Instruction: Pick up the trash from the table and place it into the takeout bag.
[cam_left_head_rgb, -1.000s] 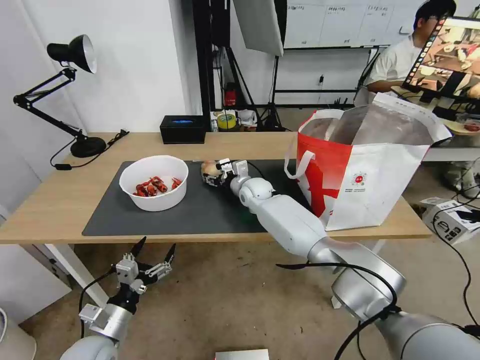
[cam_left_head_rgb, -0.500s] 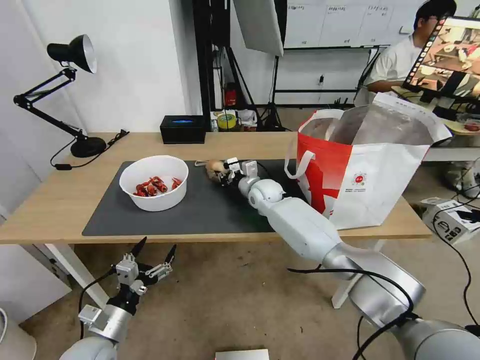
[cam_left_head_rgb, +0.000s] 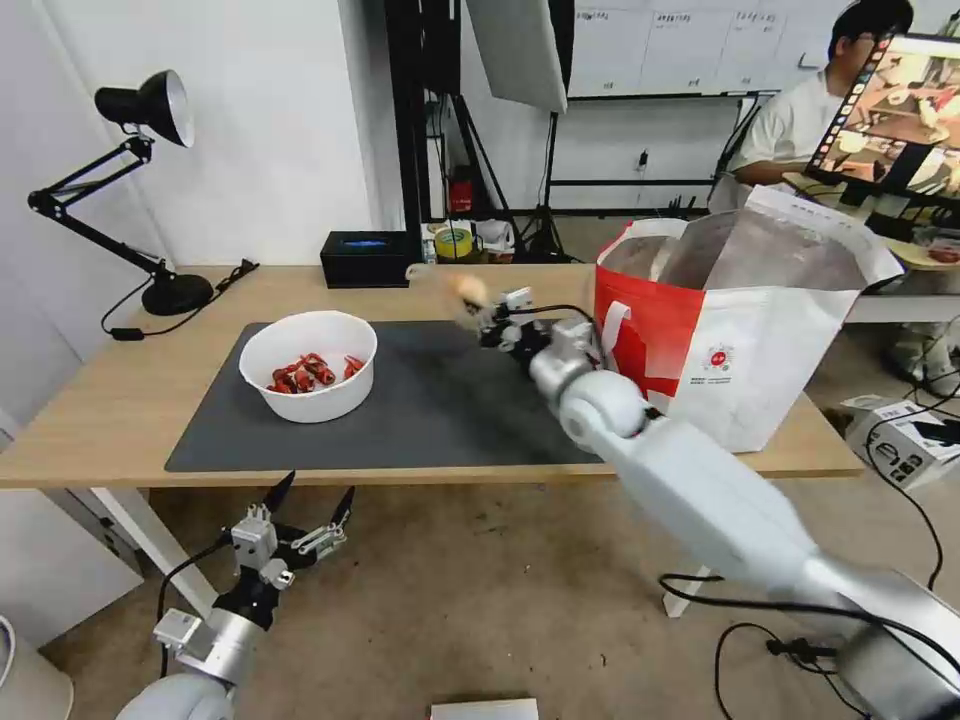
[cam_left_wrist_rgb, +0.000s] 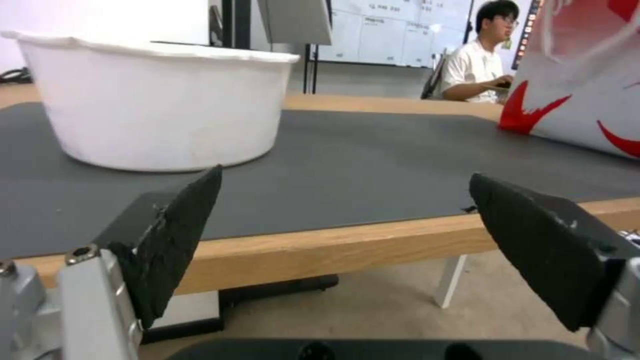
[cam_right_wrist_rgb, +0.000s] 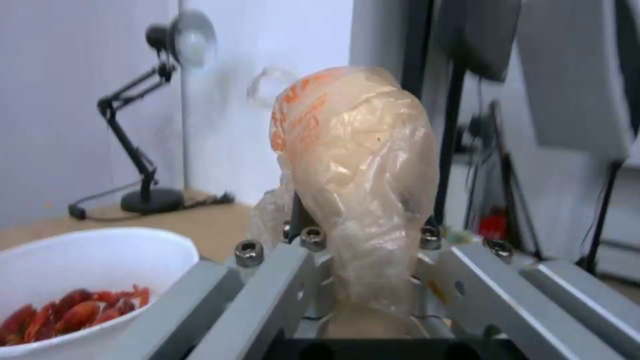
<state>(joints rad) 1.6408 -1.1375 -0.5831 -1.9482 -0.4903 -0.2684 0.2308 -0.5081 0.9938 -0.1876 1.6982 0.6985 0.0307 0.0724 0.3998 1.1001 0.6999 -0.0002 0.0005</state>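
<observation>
Head view: right gripper (cam_left_head_rgb: 487, 318) clamps the small bag (cam_left_head_rgb: 463, 291) above the mat (cam_left_head_rgb: 420, 410), left of the takeout bag (cam_left_head_rgb: 740, 340). Bowl (cam_left_head_rgb: 308, 365) sits on the mat.
Left wrist view: left gripper (cam_left_wrist_rgb: 340, 245), fingers spread, in front of the table (cam_left_wrist_rgb: 333, 245) edge.
Right wrist view: bag pinched between the fingers.
</observation>
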